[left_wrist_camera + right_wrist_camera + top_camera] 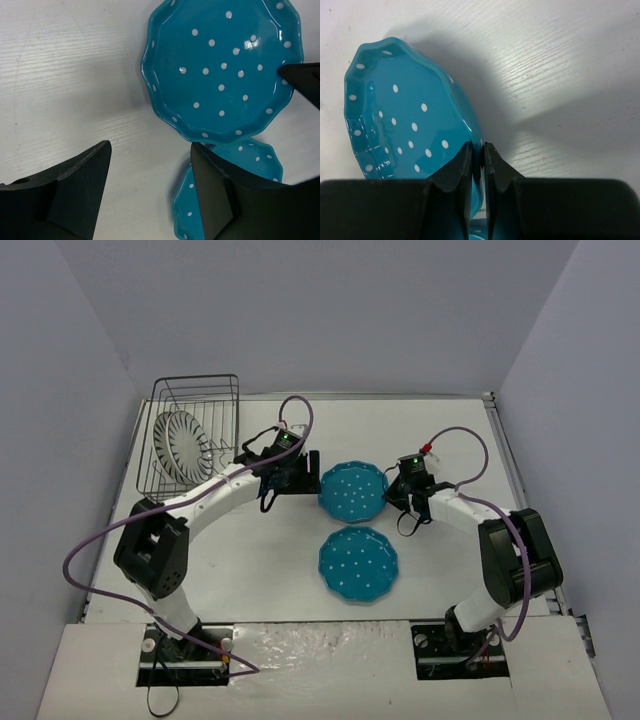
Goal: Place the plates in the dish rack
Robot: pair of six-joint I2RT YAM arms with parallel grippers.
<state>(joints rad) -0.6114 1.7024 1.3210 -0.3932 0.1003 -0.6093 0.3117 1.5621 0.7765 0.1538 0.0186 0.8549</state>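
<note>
My right gripper (392, 491) (477, 150) is shut on the right rim of a teal dotted plate (353, 490) (400, 115) and holds it tilted off the table. My left gripper (312, 471) (150, 167) stands open just left of that plate (220, 65), with bare table and the second plate's edge showing between its fingers. A second teal plate (358, 563) (252, 156) lies flat nearer the bases. White striped plates (180, 445) stand on edge in the black wire dish rack (196, 388) at the back left.
The white table (250, 560) is bordered by grey walls on the left, back and right. Purple cables loop over both arms. The right gripper's finger (305, 80) shows at the plate's edge in the left wrist view.
</note>
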